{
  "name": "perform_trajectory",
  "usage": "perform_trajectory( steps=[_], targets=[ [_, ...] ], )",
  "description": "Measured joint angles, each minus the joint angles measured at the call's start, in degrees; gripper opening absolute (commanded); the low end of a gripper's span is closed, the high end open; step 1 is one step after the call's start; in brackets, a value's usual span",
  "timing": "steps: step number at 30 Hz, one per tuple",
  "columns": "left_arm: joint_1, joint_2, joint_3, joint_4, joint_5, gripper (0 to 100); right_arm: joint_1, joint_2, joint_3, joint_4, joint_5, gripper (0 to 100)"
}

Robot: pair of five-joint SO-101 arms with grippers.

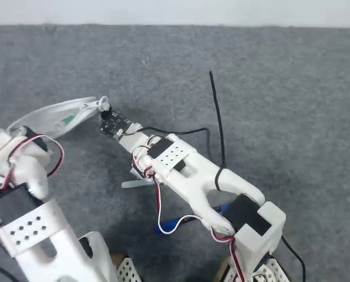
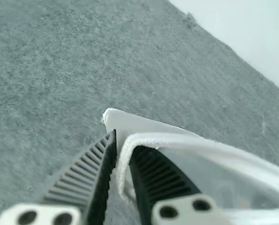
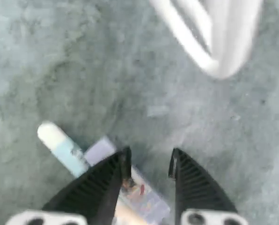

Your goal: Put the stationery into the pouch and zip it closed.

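Risk: the right tool (image 3: 149,159), open over the pack (image 3: 140,191) at lower centre, may push it aside; the left tool (image 2: 123,144) grips the pouch (image 1: 57,114) by its rim, at left.

White pouch (image 1: 51,114) (green print), grey carpet (image 1: 280,88), blue pen (image 1: 172,224)

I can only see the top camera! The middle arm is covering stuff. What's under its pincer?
Observer: In the right wrist view, a pale blue stick and a lilac packet lie below the right pincer.
Operator: Did it grab one?
Observer: No. It hangs open, with nothing in the gap.
Operator: Does the other arm really have the pouch?
Observer: Yes. The left wrist view shows the left pincer shut on the pouch at its white rim.
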State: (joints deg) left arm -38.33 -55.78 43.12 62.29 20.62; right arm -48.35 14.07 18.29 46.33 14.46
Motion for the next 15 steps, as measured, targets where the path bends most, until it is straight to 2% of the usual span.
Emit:
perform_trajectory(
  steps=[6, 15],
  targets=[
    [-0.26, 0.00, 0.00, -1.32, 0.00, 1, -1.14, -3.60, 1.93, 2.11, 0.00, 15.0],
    [-1.85, 0.00, 0.00, -1.41, 0.35, 1, -2.37, -17.49, 12.31, 2.73, 0.00, 15.1]
  ],
)
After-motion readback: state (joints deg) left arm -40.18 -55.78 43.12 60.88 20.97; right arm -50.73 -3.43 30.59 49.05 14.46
